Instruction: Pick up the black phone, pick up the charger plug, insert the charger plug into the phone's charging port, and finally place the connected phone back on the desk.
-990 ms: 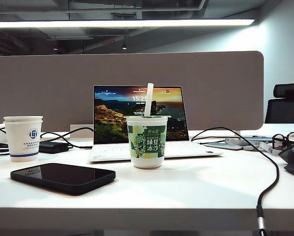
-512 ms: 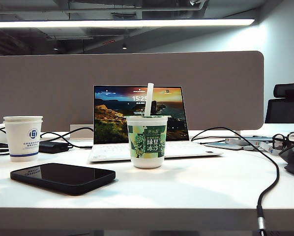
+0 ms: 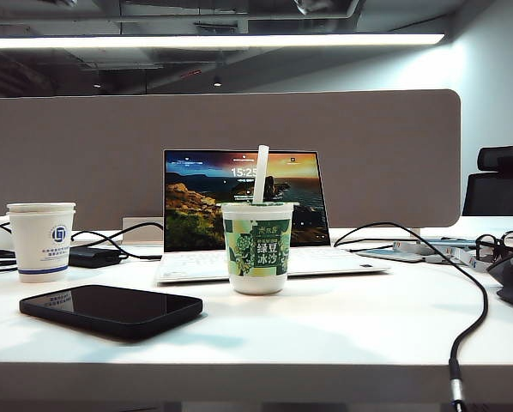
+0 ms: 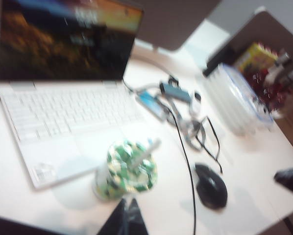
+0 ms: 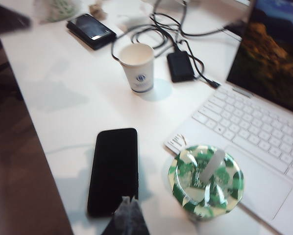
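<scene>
Phone (image 3: 111, 311) flat on worktop (image 3: 325, 335), lower left of exterior frame; plug (image 3: 455, 388) dangles over front edge, lower right. Left pincer (image 4: 125, 220) closed, empty, above green cup (image 4: 129, 169). Right pincer (image 5: 127, 218) closed, empty (over phone's near end).

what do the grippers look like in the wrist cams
Only the tips show. The left gripper is a dark, near-black wedge narrowing to a point. The right gripper is a similar dark grey pointed tip. No markings, cables or arm bodies are visible, and the exterior view shows only blurred tips at its top edge.
</scene>
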